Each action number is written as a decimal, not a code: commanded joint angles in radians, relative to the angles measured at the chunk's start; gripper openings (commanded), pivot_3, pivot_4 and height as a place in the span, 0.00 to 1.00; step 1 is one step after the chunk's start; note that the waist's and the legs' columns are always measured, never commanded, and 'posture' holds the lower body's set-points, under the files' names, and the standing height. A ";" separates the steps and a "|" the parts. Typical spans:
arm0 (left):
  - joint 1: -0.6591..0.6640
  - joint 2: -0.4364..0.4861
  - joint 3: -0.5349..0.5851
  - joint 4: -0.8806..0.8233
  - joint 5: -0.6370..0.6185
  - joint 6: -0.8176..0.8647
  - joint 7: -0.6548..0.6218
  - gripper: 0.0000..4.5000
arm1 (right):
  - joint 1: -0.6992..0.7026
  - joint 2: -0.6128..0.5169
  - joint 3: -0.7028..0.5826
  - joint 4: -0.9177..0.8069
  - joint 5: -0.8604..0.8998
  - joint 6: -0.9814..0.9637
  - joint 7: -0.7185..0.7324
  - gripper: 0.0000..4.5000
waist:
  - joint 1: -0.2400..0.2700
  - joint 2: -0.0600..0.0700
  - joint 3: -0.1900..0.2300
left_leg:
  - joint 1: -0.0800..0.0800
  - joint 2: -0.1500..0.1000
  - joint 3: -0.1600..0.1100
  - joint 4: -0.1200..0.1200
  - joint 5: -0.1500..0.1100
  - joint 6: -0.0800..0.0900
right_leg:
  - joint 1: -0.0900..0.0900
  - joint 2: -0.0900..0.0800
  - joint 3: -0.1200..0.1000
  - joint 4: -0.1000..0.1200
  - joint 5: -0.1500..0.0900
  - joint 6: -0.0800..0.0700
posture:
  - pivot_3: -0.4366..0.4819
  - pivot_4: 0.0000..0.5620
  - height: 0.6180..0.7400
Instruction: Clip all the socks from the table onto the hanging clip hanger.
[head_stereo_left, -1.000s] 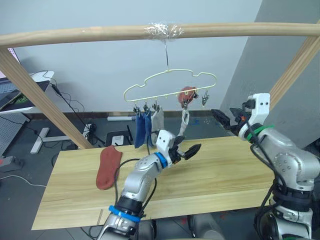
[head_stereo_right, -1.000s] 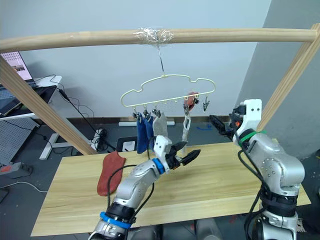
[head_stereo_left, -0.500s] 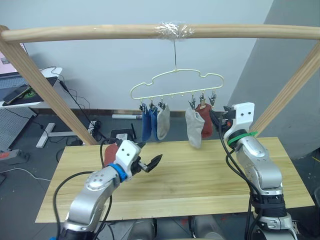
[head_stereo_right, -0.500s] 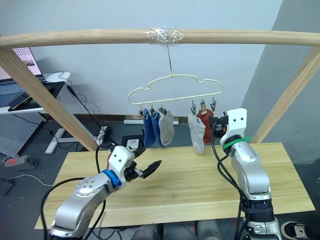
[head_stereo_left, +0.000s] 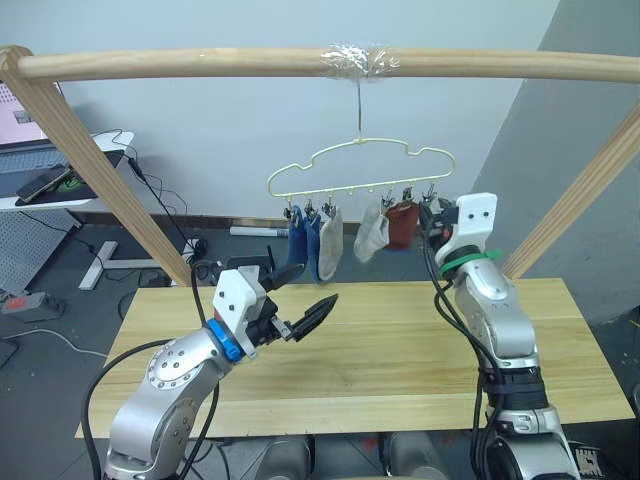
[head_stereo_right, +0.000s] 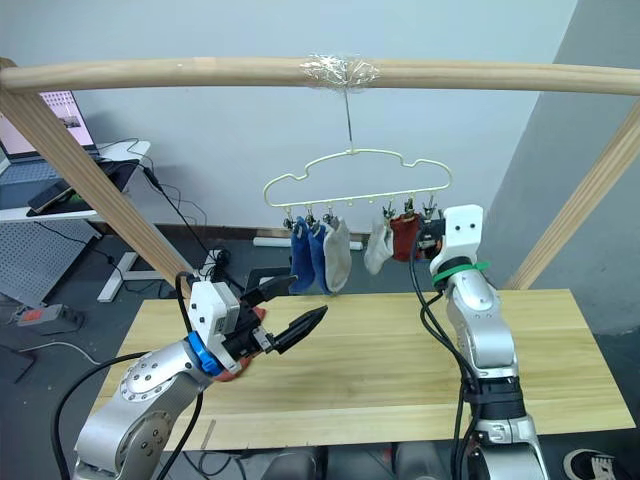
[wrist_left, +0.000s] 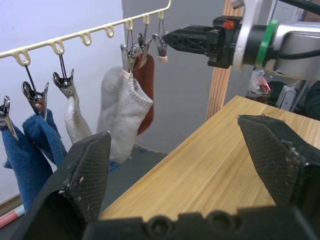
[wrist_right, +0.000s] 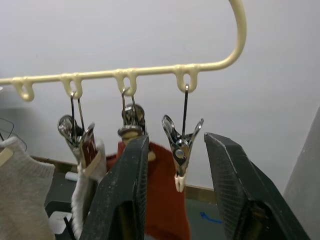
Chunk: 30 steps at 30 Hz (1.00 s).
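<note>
A thin pale-gold wire clip hanger (head_stereo_left: 360, 168) with a wavy top bar hangs by its hook from a thick round wooden pole (head_stereo_left: 200, 63). Five soft knit socks hang clipped along it: two blue socks (head_stereo_left: 306, 242), a light grey sock (head_stereo_left: 331, 243), another grey sock (head_stereo_left: 369, 236) and a rust-red sock (head_stereo_left: 400, 224). The last metal clip (wrist_right: 180, 145) hangs bare between the right hand's (wrist_right: 176, 150) parted black fingers, which hold nothing. The left hand (head_stereo_left: 297, 318) hovers wide open and empty over the grained, light yellowish plank surface (head_stereo_left: 400, 350), with a second rust-red sock (head_stereo_right: 235, 365) lying partly hidden behind it.
</note>
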 joint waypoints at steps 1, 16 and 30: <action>0.007 0.009 -0.002 -0.043 -0.008 -0.020 0.002 1.00 | -0.033 0.012 -0.012 0.009 -0.008 -0.034 -0.018 0.41 | 0.001 0.000 0.000 | 0.000 0.000 0.000 0.000 0.000 0.000 | 0.000 0.000 0.000 0.000 0.000 0.000 | 0.54 0.19 1.00; 0.020 0.004 -0.022 -0.056 -0.011 -0.030 0.013 1.00 | -0.119 0.030 -0.042 0.141 -0.018 -0.086 -0.058 0.41 | 0.001 0.000 0.000 | 0.000 0.000 0.000 0.000 0.000 0.000 | 0.000 0.000 0.000 0.000 0.000 -0.001 | 0.55 0.18 1.00; 0.014 0.009 -0.024 -0.054 -0.016 -0.029 0.016 1.00 | -0.137 0.032 -0.040 0.177 -0.013 -0.105 -0.050 0.41 | 0.001 0.000 0.000 | 0.000 0.000 0.000 0.000 0.000 0.000 | 0.000 0.000 0.000 0.001 0.001 -0.001 | 0.56 0.19 1.00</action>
